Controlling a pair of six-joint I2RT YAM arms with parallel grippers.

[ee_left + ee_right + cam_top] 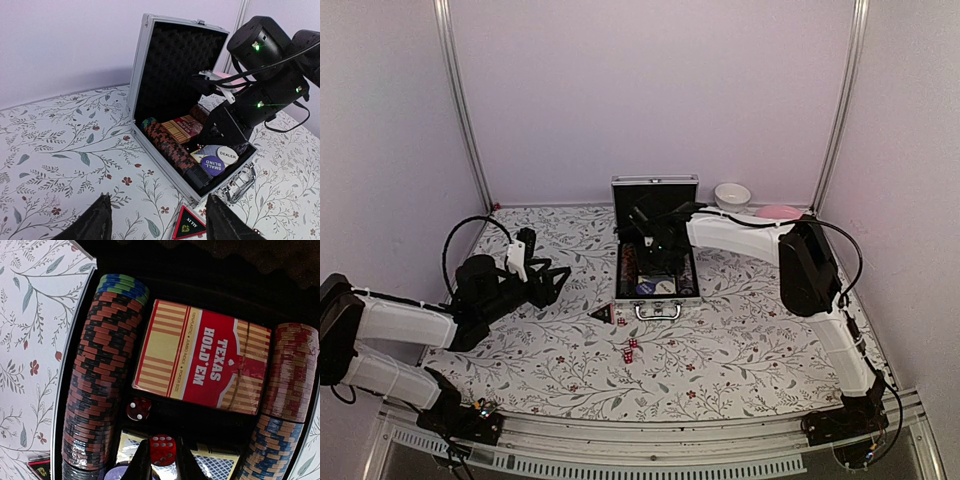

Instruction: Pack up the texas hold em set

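The right hand, pinching a red die inside the open case at the far middle of the surface, should ease it down beside the loose die, apparently into a shallow gap, before letting go.

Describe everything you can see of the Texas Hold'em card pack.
The card pack is a flat rectangular box, seemingly wrapped cardboard, tan with red stripes and a red band reading TEXAS HOLD'EM in white. It lies closed, face up, in the open case, between the red-black chip row and the reddish chip row. A small red die sits by one edge; contact unclear.
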